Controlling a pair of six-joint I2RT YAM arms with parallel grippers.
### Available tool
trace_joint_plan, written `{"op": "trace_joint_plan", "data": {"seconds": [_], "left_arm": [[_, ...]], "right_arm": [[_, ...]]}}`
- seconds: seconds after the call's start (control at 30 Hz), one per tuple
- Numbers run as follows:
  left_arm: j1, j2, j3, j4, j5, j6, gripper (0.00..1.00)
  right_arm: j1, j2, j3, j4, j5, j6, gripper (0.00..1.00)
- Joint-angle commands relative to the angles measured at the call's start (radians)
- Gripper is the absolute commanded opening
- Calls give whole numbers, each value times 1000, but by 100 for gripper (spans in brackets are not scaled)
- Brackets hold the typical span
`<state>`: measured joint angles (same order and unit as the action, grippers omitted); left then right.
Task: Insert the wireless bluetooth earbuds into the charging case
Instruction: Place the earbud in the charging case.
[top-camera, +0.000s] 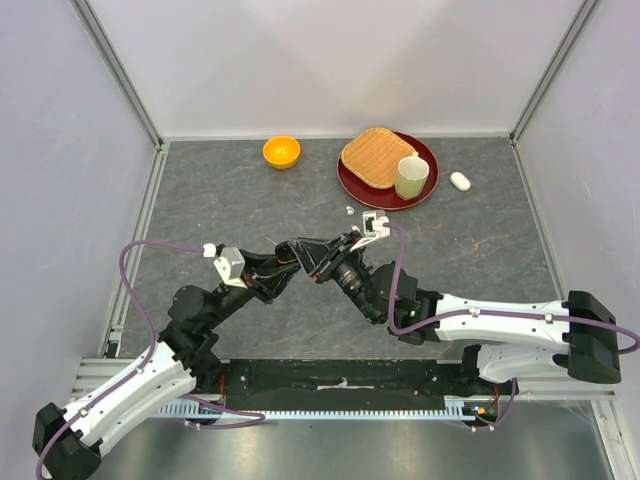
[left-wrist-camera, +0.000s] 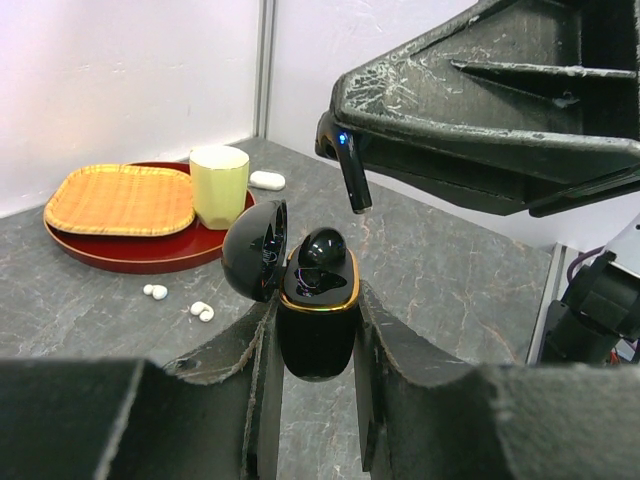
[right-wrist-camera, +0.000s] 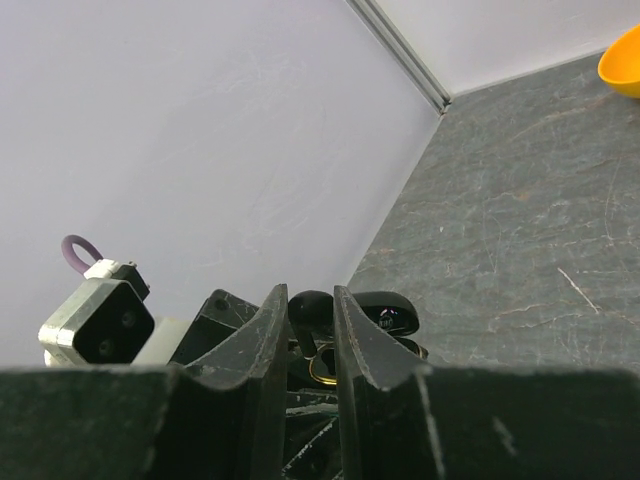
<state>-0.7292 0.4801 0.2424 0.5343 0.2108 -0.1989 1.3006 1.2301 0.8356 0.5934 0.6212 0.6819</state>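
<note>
The grey table carries a red plate. The left gripper is clenched around the black case, upright, lid open. The right gripper pinches 1 black earbud just above it. A second black earbud sits in the case. 2 white earbuds lie on the table near the plate.

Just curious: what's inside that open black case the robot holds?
One black earbud sits in the black case. The socket in front of it looks empty. The fingers of the left gripper cover the case's lower body.
</note>
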Motion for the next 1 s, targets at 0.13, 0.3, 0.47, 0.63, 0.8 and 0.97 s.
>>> {"op": "trace_joint_plan", "data": {"seconds": [0.13,0.3,0.47,0.63,0.8,0.97], "left_arm": [[-6,28,5,82,-31,44,2],[-6,29,11,87,-34,38,2],[-7,26,11,92,-40,32,2],[-6,26,11,101,-50,26,2],[-7,31,9,113,-59,24,2],[-7,28,9,124,-67,24,2]], "right_arm": [[15,51,72,33,21,-39,0],[25,75,79,23,48,-51,0],[35,94,85,16,71,-68,0],[54,103,86,0,100,-87,0],[75,120,108,-36,126,-113,0],[85,134,118,-46,163,-120,0]]}}
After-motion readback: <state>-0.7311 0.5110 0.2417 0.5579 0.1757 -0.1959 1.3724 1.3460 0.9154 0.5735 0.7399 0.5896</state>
